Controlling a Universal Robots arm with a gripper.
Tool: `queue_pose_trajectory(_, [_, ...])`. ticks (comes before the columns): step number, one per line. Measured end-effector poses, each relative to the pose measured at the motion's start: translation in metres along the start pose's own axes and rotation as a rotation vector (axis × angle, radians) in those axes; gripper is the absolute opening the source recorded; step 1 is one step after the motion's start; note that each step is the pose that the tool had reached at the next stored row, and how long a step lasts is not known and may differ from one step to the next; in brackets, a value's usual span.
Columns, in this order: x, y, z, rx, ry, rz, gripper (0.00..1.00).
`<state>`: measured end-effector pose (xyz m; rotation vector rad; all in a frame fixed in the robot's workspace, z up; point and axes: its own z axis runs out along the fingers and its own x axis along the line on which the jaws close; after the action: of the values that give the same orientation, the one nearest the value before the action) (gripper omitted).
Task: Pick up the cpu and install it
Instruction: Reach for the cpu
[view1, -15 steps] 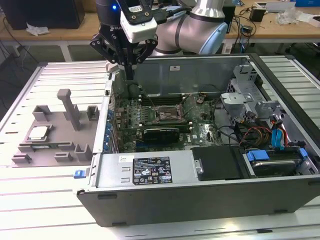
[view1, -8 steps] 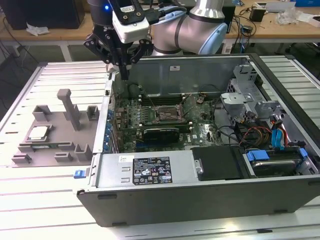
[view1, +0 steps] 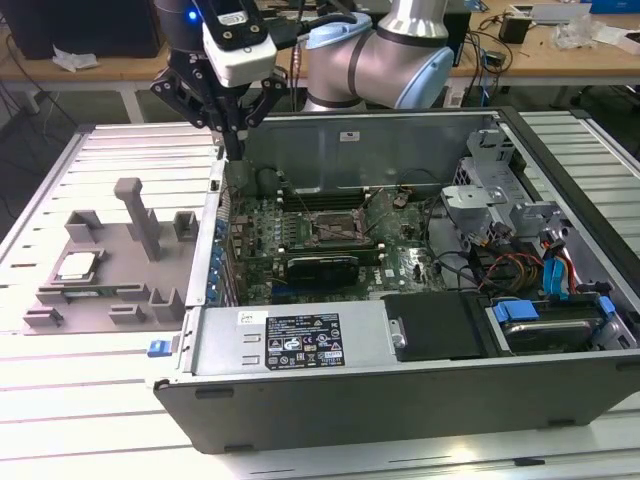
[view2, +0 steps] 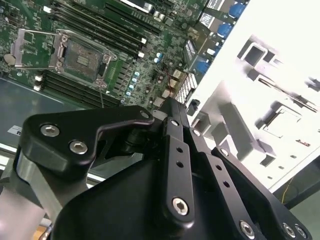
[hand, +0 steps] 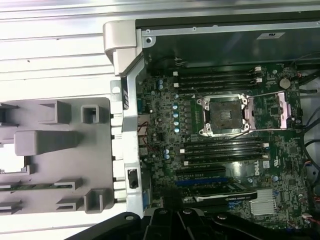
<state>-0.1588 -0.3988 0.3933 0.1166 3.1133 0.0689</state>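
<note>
The silver-and-blue jointed arm (view1: 380, 60) reaches in from the upper middle of the exterior view and bends toward the exterior view's left. It carries the hand (view1: 235, 148) at the upper left of the frame. The hand points straight down over the left wall of the open computer case (view1: 400, 400). Its black linkage bars splay outward at the top and taper to narrow fingers (view2: 172, 145) drawn together at the tip, with nothing between them.

The cpu (view1: 78, 265), a small flat square with a pale shiny metal top, lies in a pocket of the grey moulded fixture (view1: 110, 290). This is at the left of the exterior view, well apart from the hand. The fixture is matte plastic with upright blocks and a tall post, and it sits on the ribbed metal worktop (view1: 90, 420).

Inside the case the green motherboard (view1: 270, 235) lies flat. Its square cpu socket (hand: 222, 116) is dark and framed in bright metal, with the hinged retention frame swung open beside it. Long black memory slots (hand: 220, 150) run along both sides of the socket.
</note>
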Motion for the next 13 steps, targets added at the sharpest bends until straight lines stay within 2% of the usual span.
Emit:
queue_pose_trajectory(5, [0.0080,-0.0006,-0.0002,0.0001,-0.0005,0.000,0.11])
queue_pose_trajectory(8, [0.0161,-0.0012,-0.0004,0.0000,-0.0010,0.000,0.11])
queue_pose_trajectory(13, [0.0255,-0.0019,-0.0007,-0.0001,-0.0017,0.000,0.11])
